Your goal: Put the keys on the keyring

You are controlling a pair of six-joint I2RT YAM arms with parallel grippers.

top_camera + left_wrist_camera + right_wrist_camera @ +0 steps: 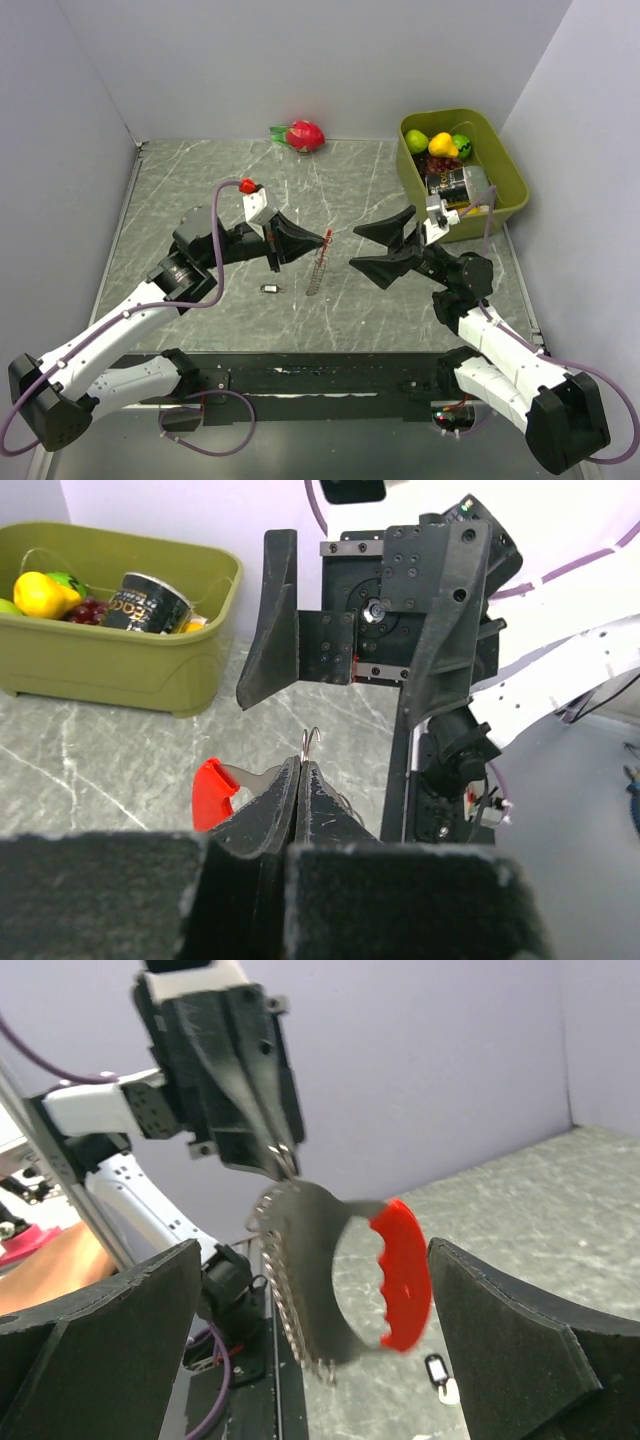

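Observation:
My left gripper [323, 238] is shut on the thin wire ring at the top of the keyring [317, 266] and holds it hanging above the table. In the left wrist view the closed fingertips [300, 768] pinch the wire, and the red loop [209, 792] shows at the left. In the right wrist view the keyring [305, 1260] hangs between my open right fingers [530, 1340], with its red crescent [405, 1272] and a silvery chain edge. My right gripper [353, 247] is open and empty, facing the keyring. A tiny dark key [271, 289] lies on the table and also shows in the right wrist view [437, 1369].
An olive bin [512, 176] with fruit and a can stands at the back right and also shows in the left wrist view [120, 665]. A red dragon fruit [303, 134] lies at the back wall. A black strip [330, 378] runs along the near edge.

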